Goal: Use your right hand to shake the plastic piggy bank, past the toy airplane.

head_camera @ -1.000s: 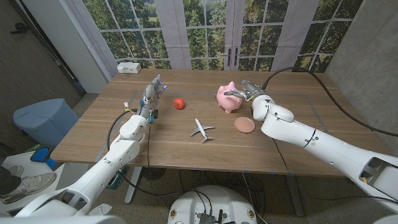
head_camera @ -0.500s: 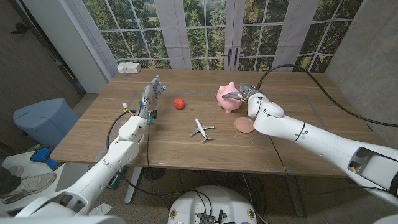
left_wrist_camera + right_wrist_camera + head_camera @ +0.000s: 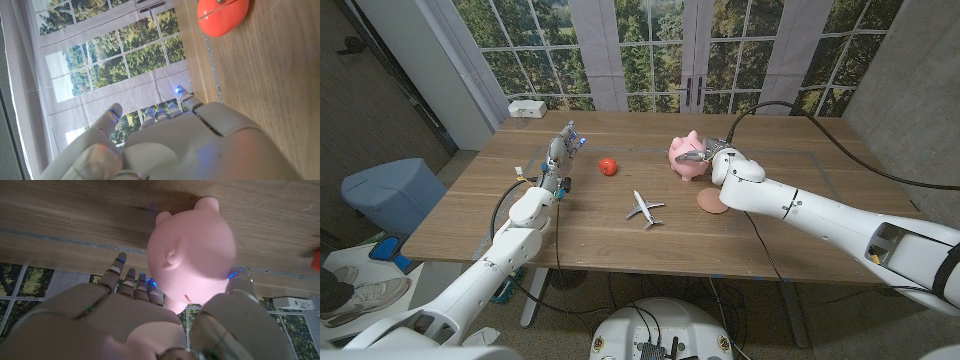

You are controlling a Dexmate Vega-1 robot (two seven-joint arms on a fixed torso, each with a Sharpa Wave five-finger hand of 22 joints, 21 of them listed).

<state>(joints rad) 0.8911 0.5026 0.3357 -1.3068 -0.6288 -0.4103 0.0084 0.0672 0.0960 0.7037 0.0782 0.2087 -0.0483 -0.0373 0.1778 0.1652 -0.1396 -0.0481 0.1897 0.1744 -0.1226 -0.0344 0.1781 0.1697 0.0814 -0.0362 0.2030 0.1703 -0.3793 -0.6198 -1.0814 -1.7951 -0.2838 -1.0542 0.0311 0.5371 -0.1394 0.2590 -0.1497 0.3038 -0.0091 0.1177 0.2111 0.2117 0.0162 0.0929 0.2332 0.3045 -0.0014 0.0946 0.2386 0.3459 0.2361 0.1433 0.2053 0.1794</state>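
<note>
My right hand [image 3: 717,160] is now at the piggy bank [image 3: 687,157], fingers open; my arm has swung closer since.

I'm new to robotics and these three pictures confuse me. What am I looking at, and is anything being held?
A two-armed robot stands at a wooden table. The wide picture comes from a camera on its head; the other two come from cameras on its wrists, so they look turned. On the table lie a pink piggy bank, a white toy airplane, a small red ball-like thing and a flat tan disc. The right hand is at the piggy bank, with fingers on one side and thumb on the other; it is open, not gripping. The left hand holds nothing, its fingers apart.
</note>
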